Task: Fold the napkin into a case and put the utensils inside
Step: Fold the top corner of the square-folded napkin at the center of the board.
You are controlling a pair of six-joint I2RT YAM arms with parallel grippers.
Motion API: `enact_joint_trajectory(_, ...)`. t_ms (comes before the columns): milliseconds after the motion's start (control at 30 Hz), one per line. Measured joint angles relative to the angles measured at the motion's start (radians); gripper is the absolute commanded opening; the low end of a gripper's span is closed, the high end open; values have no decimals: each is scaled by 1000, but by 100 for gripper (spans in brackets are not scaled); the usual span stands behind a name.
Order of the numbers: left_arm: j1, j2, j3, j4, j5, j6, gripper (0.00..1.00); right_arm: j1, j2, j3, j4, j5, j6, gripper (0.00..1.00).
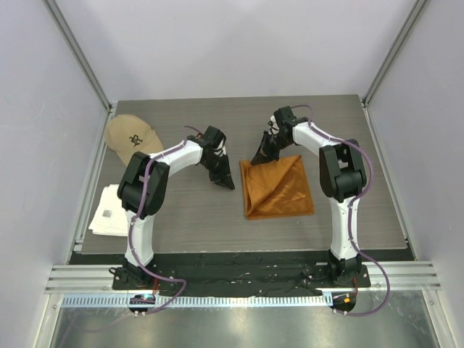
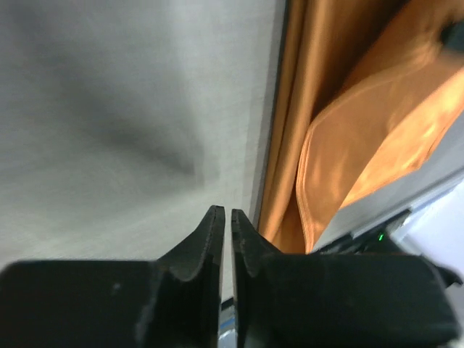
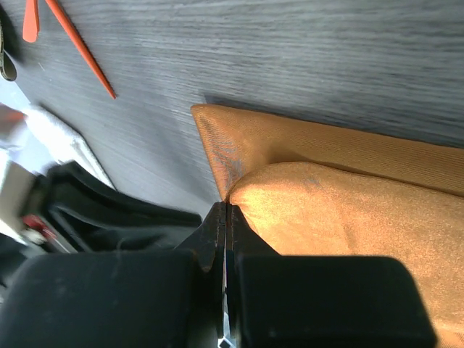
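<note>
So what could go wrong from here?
The left fingers are almost closed over bare table, just beside the napkin, so they may grab nothing. The right fingers pinch only a small bit of cloth at a corner; it could slip out and spoil the fold.

The table (image 1: 188,217) is viewed by the top external camera from above and behind the two arm bases. It is aimed downward and forward from well back, so that both arms and the whole napkin (image 1: 279,188) are taken in. The left wrist view is taken from just behind the left gripper (image 2: 226,212), low over the tabletop, with the napkin's edge at the right. The right wrist view is taken from just behind the right gripper (image 3: 225,205), very near the cloth, with the utensils (image 3: 30,22) at upper left. The napkin is shared by all three views.
</note>
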State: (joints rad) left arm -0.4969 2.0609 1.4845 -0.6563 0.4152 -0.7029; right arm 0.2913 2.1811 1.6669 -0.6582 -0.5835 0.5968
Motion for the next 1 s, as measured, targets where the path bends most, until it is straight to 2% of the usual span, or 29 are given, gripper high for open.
enact_joint_trajectory(167,-71,-77,-118,34,42,-31,5,6,0,0,0,-4,0,1)
enact_joint_trajectory(433,-158,-145,-206,143,117,-98,0,15,0,1,7,-2,6,1)
enact_joint_trajectory(1000,-191,-146,-278,204,122,-136,0,15,1,31,15,-3,11,1)
